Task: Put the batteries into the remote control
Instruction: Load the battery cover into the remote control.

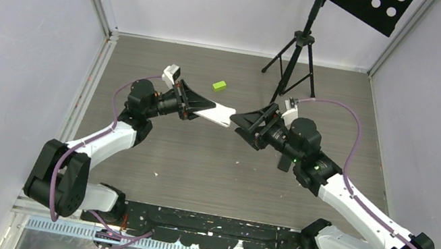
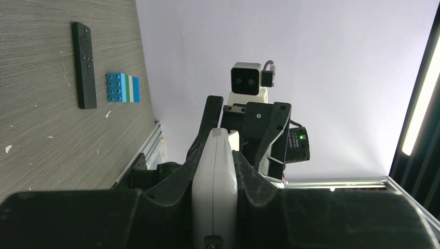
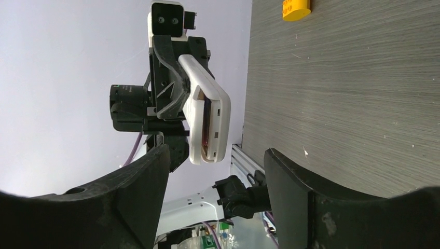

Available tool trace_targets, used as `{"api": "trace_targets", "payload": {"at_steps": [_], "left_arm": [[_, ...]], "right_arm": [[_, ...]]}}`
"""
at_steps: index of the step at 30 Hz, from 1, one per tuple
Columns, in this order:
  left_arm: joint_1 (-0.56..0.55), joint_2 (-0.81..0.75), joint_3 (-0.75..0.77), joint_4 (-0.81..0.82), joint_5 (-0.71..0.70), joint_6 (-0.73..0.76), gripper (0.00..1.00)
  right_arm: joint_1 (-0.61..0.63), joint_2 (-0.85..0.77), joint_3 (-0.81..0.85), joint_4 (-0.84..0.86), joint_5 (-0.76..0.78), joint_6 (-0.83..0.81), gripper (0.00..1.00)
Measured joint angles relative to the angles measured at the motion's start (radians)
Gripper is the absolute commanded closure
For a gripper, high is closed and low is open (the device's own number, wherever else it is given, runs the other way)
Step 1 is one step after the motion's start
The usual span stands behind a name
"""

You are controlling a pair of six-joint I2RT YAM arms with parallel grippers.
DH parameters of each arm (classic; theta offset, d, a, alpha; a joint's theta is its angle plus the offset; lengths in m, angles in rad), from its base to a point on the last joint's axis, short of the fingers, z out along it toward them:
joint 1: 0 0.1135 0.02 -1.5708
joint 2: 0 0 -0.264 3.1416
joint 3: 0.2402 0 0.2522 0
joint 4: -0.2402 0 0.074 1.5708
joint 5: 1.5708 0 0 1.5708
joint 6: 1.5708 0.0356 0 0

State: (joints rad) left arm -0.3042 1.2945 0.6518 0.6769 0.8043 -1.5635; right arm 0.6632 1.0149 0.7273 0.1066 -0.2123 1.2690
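Grey table (image 1: 197, 161) lies below. My left gripper (image 1: 206, 107) clamps the white remote control (image 1: 223, 115), presenting its uncovered back to my right gripper (image 3: 215, 155), jaws spread wide and empty just beside. I see no batteries.

remote (image 3: 210, 116): near end buried in left hand (image 1: 204, 106); bay contents too dim to tell
yellow block (image 3: 296, 9): cut by 12 o'clock edge
stand (image 1: 299, 49): top cropped at 1 o'clock

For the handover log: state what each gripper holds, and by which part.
The left gripper clamps a white remote control by one end; its free end points at the right gripper, which is open and empty.
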Motion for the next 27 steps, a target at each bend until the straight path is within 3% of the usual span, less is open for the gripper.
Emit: {"api": "trace_targets", "payload": {"at_steps": [3, 8, 11, 27], "left_arm": [[0.000, -0.001, 0.000, 0.000, 0.000, 0.000, 1.00], [0.000, -0.001, 0.000, -0.001, 0.001, 0.001, 1.00], [0.001, -0.002, 0.000, -0.001, 0.002, -0.001, 1.00], [0.011, -0.003, 0.000, 0.028, 0.008, -0.013, 1.00]], "right_arm": [[0.000, 0.025, 0.000, 0.014, -0.006, -0.008, 0.29], [0.000, 0.071, 0.000, 0.029, -0.015, -0.007, 0.53], [-0.003, 0.071, 0.000, 0.066, -0.021, -0.004, 0.61], [-0.013, 0.108, -0.039, 0.225, -0.061, 0.042, 0.77]]}}
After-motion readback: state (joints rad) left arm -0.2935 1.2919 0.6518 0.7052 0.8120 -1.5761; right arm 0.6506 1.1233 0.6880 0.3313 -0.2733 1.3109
